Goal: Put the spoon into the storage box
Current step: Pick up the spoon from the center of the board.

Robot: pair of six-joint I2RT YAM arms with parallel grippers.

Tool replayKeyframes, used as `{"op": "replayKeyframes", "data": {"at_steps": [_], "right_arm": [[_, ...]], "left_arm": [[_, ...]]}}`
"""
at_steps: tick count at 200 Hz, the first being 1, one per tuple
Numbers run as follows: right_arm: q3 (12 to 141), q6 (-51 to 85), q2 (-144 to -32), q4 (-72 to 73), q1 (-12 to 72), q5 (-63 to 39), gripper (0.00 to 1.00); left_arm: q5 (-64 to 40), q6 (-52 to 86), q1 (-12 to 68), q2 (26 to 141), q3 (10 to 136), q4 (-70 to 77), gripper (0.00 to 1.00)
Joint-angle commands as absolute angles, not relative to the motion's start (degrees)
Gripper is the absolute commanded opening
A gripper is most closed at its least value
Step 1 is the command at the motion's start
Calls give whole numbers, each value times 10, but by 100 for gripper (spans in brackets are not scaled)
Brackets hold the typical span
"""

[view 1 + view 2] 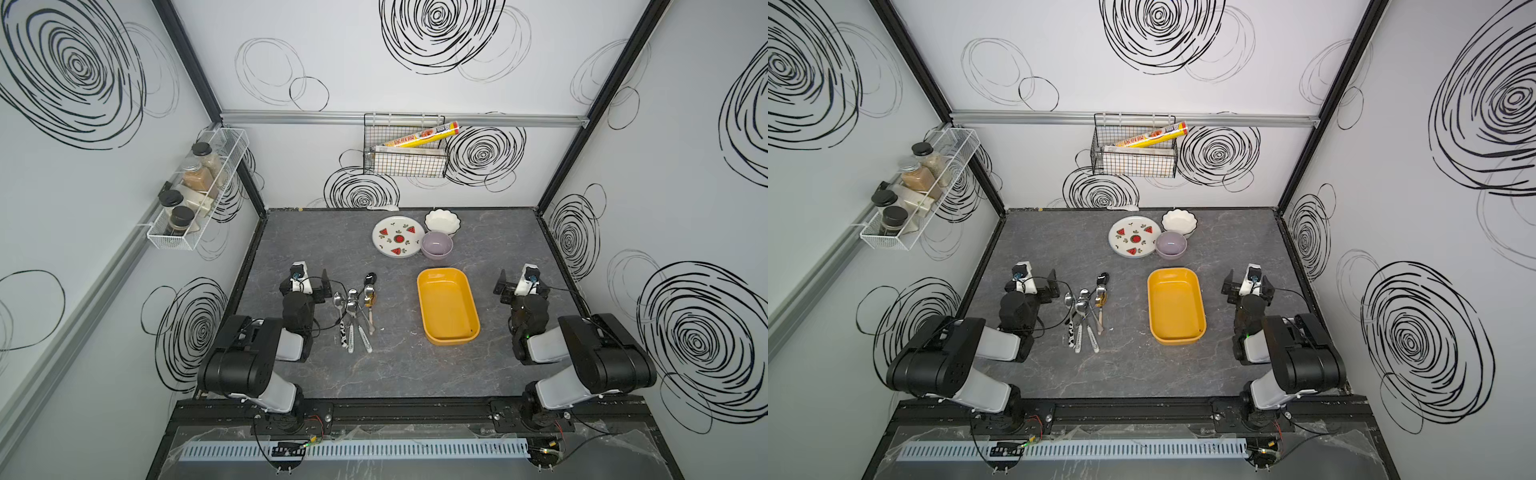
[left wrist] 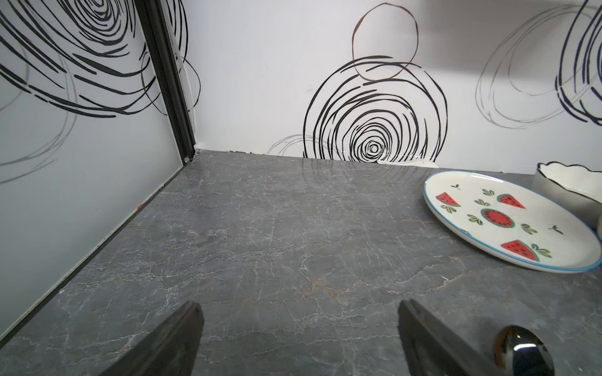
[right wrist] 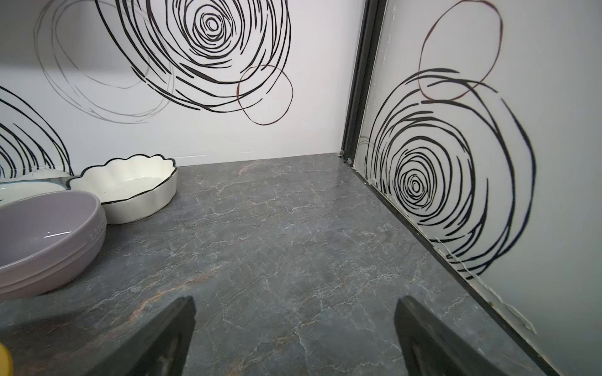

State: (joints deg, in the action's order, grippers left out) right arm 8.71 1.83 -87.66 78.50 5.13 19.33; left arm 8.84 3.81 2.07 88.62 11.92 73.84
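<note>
Grippers: we count two; left gripper [image 1: 307, 286] and right gripper [image 1: 521, 286] both stand wide, holding nothing.
Spoons [image 1: 351, 307]: one overlapping heap, number we cannot tell surely; it lies just beside the left gripper, on its right.
Storage box [image 1: 446, 307]: one, yellow, between spoons and right gripper.
Farther: one watermelon plate [image 1: 411, 245], two bowls, lilac bowl [image 1: 436, 245] and white bowl [image 1: 442, 220].

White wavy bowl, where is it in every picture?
In a top view: white scalloped bowl beside the watermelon plate, far across the table.
In a top view: bowl, same spot.
Left wrist: bowl cut off, beyond the plate.
Right wrist: bowl behind the lilac bowl.
Shared landmark: table.
</note>
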Motion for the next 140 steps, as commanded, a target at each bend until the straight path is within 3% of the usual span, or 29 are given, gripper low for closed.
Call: {"op": "replayKeyframes", "data": {"at_steps": [1, 140], "right_arm": [[88, 12, -880, 805, 49, 196, 100], [89, 13, -881, 804, 49, 196, 100]], "left_arm": [[43, 39, -6, 891, 138, 743, 99], [51, 37, -2, 891, 137, 744, 99]]}}
